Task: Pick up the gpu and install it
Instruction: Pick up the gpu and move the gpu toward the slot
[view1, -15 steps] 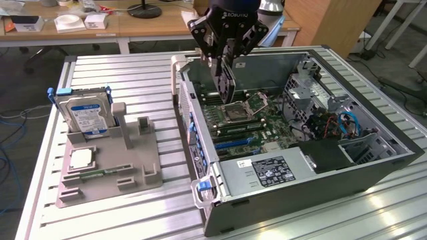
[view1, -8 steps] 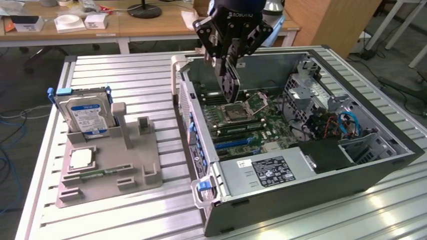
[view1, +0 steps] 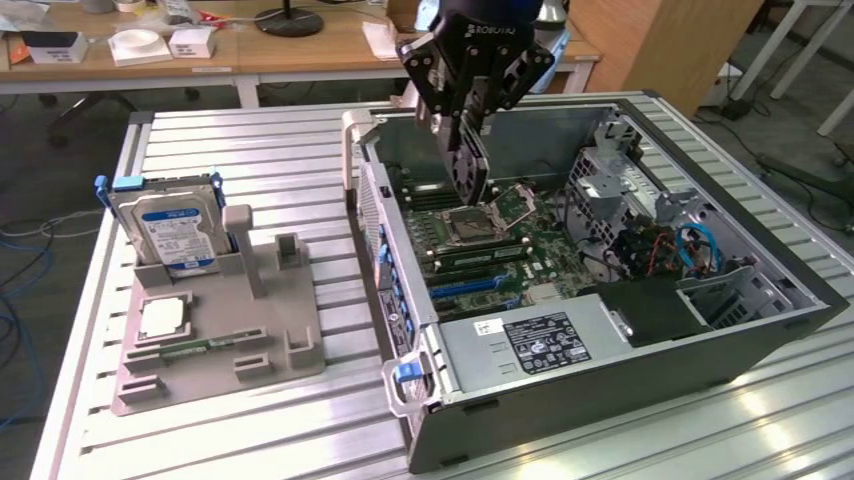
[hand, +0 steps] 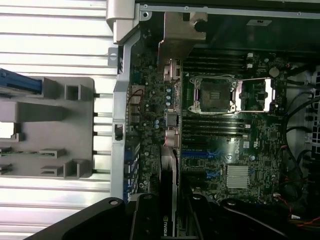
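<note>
Nearest in the exterior view, one silver power supply box with a white label (view1: 531, 345) sits in the corner of one open dark metal computer case (view1: 781, 322). To the exterior view's left lies one grey plastic fixture (view1: 267, 330). It holds one silver square chip (view1: 163, 317), one narrow green memory stick (view1: 200, 347) and one upright silver hard drive with a blue label (view1: 170, 232). Everything rests on a ribbed aluminium table (view1: 267, 150). Inside the case lies one green motherboard (view1: 501, 250). Above it, the one thin dark gpu (view1: 470, 180) hangs on edge, clamped between the fingers of the one black gripper (view1: 465, 135), which points straight down from the arm. Beyond, wooden desks (view1: 307, 50) carry small white boxes.
</note>
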